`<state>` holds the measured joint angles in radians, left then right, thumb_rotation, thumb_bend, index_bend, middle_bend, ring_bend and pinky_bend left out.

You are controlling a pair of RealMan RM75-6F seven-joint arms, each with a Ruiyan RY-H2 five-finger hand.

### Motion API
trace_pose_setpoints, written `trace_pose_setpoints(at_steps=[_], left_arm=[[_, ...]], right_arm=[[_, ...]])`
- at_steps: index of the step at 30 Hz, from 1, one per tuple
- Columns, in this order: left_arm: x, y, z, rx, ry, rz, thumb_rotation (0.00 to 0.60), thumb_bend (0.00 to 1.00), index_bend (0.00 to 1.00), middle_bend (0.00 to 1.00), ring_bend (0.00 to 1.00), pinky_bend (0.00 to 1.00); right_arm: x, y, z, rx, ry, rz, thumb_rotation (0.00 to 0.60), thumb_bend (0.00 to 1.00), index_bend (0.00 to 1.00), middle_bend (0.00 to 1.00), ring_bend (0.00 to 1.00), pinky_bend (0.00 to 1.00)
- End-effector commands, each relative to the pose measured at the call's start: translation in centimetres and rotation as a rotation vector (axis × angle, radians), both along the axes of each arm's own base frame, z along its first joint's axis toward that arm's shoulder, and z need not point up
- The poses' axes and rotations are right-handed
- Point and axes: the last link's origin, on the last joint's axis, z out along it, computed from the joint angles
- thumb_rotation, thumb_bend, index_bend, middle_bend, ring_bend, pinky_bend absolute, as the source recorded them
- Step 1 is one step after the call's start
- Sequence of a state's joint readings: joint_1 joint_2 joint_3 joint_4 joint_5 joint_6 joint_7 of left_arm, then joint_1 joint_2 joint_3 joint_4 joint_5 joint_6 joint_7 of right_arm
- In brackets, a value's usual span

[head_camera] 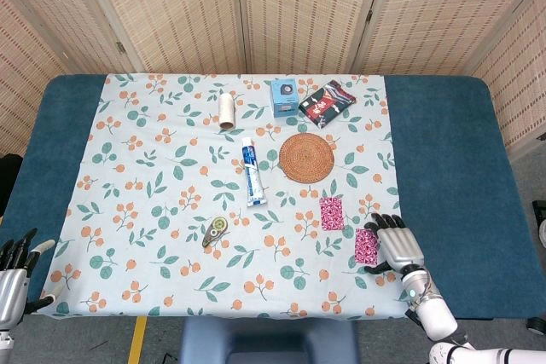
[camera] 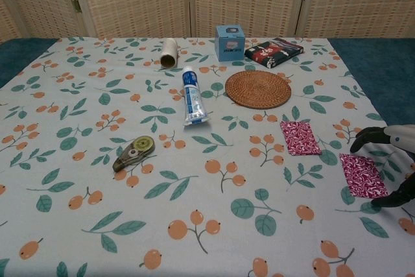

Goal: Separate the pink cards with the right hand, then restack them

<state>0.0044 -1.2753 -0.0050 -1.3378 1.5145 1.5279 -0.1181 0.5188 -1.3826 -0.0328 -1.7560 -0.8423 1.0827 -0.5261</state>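
Note:
Two pink patterned cards lie apart on the floral cloth. One pink card (head_camera: 331, 212) (camera: 299, 137) lies flat below the woven coaster. The second pink card (head_camera: 366, 245) (camera: 362, 175) lies nearer the front right. My right hand (head_camera: 397, 245) (camera: 391, 160) rests just right of that second card, fingers spread, holding nothing. At the front left corner, off the cloth, my left hand (head_camera: 12, 272) also has its fingers apart and holds nothing; the chest view does not show it.
A round woven coaster (head_camera: 306, 157), a toothpaste tube (head_camera: 250, 171), a correction tape dispenser (head_camera: 215, 231), a cardboard roll (head_camera: 226, 111), a blue box (head_camera: 284, 96) and a dark packet (head_camera: 328, 102) lie on the cloth. Blue table surface (head_camera: 452, 176) borders both sides.

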Motion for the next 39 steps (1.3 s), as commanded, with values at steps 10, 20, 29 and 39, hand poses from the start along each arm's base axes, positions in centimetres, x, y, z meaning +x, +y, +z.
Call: trace_pose_setpoints(at_steps=[10, 20, 29, 39], left_arm=[[-0.14, -0.01, 0.0, 0.0, 0.001, 0.004, 0.6, 0.26, 0.24, 0.06, 0.12, 0.0], [-0.14, 0.04, 0.0, 0.0, 0.0, 0.005, 0.6, 0.26, 0.24, 0.06, 0.12, 0.0], [-0.13, 0.13, 0.09, 0.003, -0.002, 0.004, 0.6, 0.26, 0.24, 0.06, 0.12, 0.0], [-0.27, 0.0, 0.16, 0.008, -0.006, 0.005, 0.6, 0.26, 0.24, 0.06, 0.12, 0.0]], right_arm=[[-0.08, -0.42, -0.29, -0.005, 0.003, -0.006, 0.485, 0.18, 0.22, 0.09, 0.0, 0.0], [-0.1, -0.53, -0.33, -0.008, 0.002, -0.006, 0.487, 0.18, 0.24, 0.1, 0.0, 0.0], [-0.12, -0.47, -0.37, -0.017, 0.001, -0.005, 0.489, 0.18, 0.28, 0.11, 0.0, 0.0], [0.22, -0.12, -0.49, -0.029, 0.002, 0.017, 0.49, 0.19, 0.31, 0.12, 0.0, 0.0]])
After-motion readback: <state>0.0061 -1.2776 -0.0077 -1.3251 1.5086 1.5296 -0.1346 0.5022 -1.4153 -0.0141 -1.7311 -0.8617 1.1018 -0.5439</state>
